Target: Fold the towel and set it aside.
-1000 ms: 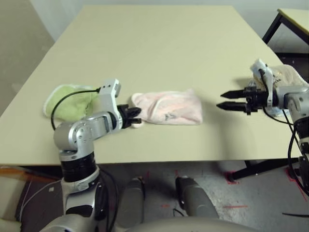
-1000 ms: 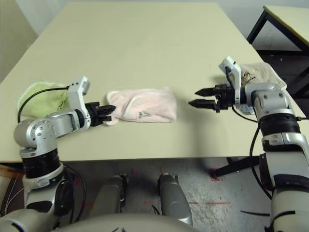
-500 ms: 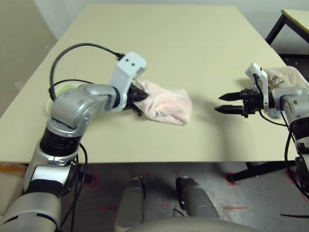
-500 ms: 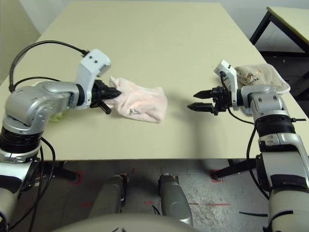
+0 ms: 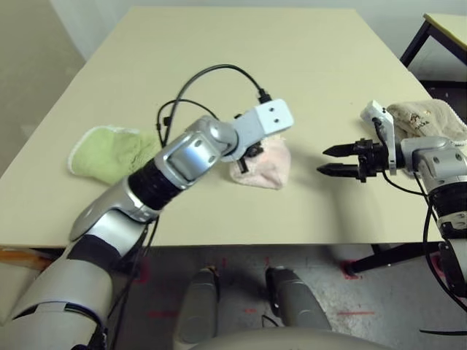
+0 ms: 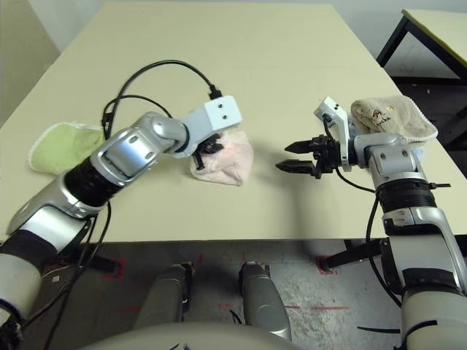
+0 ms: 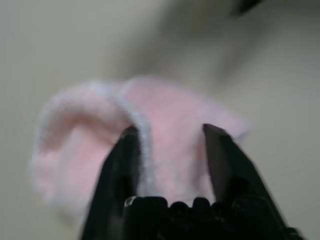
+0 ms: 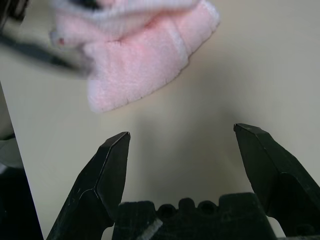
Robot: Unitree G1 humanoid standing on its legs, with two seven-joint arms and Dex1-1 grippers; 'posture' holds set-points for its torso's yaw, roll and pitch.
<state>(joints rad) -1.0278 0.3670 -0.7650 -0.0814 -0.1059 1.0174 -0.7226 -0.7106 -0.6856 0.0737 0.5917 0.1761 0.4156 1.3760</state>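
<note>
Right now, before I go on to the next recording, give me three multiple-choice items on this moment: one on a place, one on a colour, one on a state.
1. Where does the lime-green towel lie on the table?
A. on the robot's left of the pink towel
B. on the robot's right of it
C. on top of it

2. What colour is the towel under the left hand?
A. blue
B. pale pink
C. white

3. How do the right hand's fingers stand?
A. shut on the beige towel
B. shut on nothing
C. open, holding nothing

Answers:
1. A, since the green towel sits at the table's left side, apart from the pink one.
2. B, since the left wrist view shows fluffy pink cloth between the fingers.
3. C, since the right wrist view shows bare table between the spread fingers.
</note>
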